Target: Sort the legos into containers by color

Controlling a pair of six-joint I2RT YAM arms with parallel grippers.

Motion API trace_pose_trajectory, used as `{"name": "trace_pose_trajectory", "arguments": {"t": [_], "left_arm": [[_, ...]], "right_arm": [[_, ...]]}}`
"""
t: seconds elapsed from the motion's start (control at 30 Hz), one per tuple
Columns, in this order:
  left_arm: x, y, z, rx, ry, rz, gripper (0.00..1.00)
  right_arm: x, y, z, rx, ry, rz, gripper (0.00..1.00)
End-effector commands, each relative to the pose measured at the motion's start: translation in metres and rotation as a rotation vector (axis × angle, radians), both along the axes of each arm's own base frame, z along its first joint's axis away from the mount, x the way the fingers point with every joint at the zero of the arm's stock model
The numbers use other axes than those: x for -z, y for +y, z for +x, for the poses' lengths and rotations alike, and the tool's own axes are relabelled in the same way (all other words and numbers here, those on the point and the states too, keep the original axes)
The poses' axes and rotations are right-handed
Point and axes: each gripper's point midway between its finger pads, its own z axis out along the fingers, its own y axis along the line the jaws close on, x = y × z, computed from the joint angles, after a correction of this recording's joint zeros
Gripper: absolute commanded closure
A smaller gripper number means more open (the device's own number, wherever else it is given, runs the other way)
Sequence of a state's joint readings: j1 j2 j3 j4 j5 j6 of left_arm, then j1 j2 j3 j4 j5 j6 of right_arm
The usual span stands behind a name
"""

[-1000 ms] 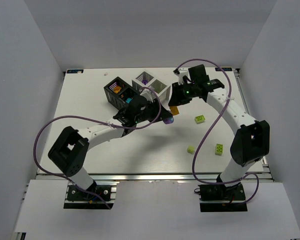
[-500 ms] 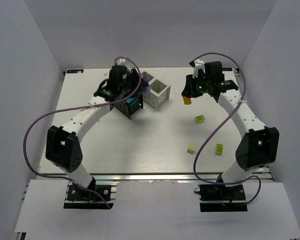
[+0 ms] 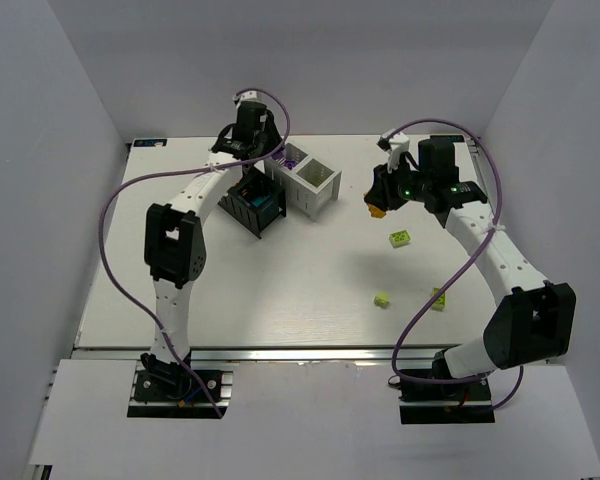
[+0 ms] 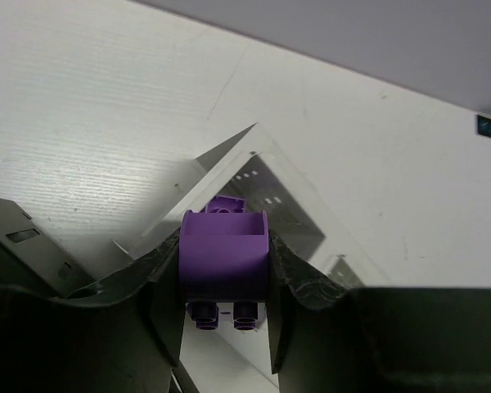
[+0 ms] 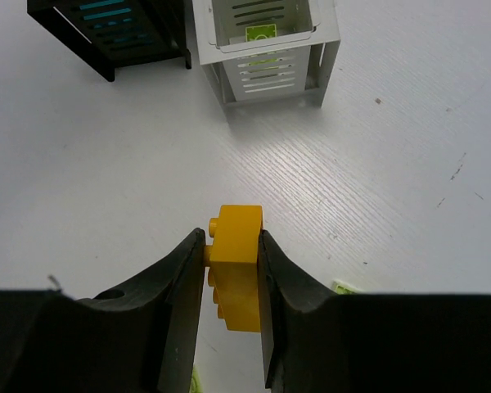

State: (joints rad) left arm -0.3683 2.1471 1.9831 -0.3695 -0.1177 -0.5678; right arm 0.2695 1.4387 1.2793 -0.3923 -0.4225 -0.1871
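My left gripper (image 4: 223,282) is shut on a purple lego (image 4: 223,254), held over the far compartment of the white container (image 4: 299,184); another purple lego (image 4: 227,202) lies inside below it. From above, the left gripper (image 3: 270,162) hangs at that container's (image 3: 318,184) back left corner. My right gripper (image 5: 233,266) is shut on an orange lego (image 5: 239,246), held above bare table to the right of the white container (image 5: 266,70). The black container (image 3: 257,205) holds teal legos (image 5: 106,15). A lime green lego (image 5: 262,33) lies in the white container's near compartment.
Three lime green legos lie loose on the right half of the table: one (image 3: 400,238) below the right gripper (image 3: 378,203), two (image 3: 382,299) (image 3: 438,298) nearer the front. Purple cables loop over both arms. White walls close in the table.
The left arm swung from mid-table back to the white container, carrying the purple lego. The right arm carried the orange lego to the right, away from the containers.
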Motion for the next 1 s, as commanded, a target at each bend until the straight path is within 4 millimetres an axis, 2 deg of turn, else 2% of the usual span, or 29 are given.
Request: {"name": "trace_pose_trajectory", "arguments": {"t": [0.0, 0.3, 0.37, 0.4, 0.47, 0.5, 0.6, 0.7, 0.8, 0.87, 0.9, 0.93, 0.97], "left_arm": [[-0.03, -0.001, 0.009, -0.007, -0.067, -0.009, 1.0], [-0.014, -0.01, 0.018, 0.003, -0.055, -0.04, 1.0], [-0.009, -0.012, 0.016, 0.006, -0.045, -0.048, 0.96], [-0.004, -0.013, 0.016, 0.007, -0.036, -0.051, 0.8], [0.0, -0.016, 0.014, 0.014, -0.022, -0.061, 0.62], [0.002, -0.016, 0.014, 0.016, -0.018, -0.062, 0.45], [-0.002, -0.02, 0.012, 0.026, -0.017, -0.079, 0.28], [-0.022, -0.023, 0.014, 0.036, -0.05, -0.102, 0.19], [-0.05, -0.023, 0.015, 0.039, -0.096, -0.114, 0.18], [-0.081, -0.017, 0.012, 0.032, -0.143, -0.104, 0.17], [-0.09, -0.009, 0.009, 0.017, -0.154, -0.09, 0.18], [-0.117, -0.001, -0.001, 0.014, -0.195, -0.084, 0.19], [-0.128, 0.005, -0.007, 0.01, -0.211, -0.081, 0.22]], "right_arm": [[-0.016, 0.003, 0.001, -0.038, -0.093, 0.009, 1.0], [-0.004, 0.002, -0.007, -0.046, -0.077, 0.006, 1.0], [-0.001, 0.001, -0.008, -0.05, -0.071, 0.002, 1.0], [0.0, 0.001, -0.009, -0.056, -0.074, -0.004, 1.0], [0.0, 0.002, -0.009, -0.073, -0.083, -0.007, 1.0], [0.0, 0.003, -0.01, -0.082, -0.086, -0.01, 1.0], [-0.002, 0.007, -0.011, -0.125, -0.104, -0.006, 1.0], [-0.007, 0.014, -0.01, -0.161, -0.12, 0.011, 1.0], [-0.012, 0.023, -0.007, -0.199, -0.132, 0.025, 1.0], [-0.015, 0.032, -0.007, -0.231, -0.138, 0.039, 1.0], [-0.025, 0.038, -0.003, -0.243, -0.169, 0.047, 1.0], [-0.03, 0.044, -0.002, -0.252, -0.186, 0.049, 1.0], [-0.031, 0.056, -0.002, -0.276, -0.191, 0.053, 1.0]]}}
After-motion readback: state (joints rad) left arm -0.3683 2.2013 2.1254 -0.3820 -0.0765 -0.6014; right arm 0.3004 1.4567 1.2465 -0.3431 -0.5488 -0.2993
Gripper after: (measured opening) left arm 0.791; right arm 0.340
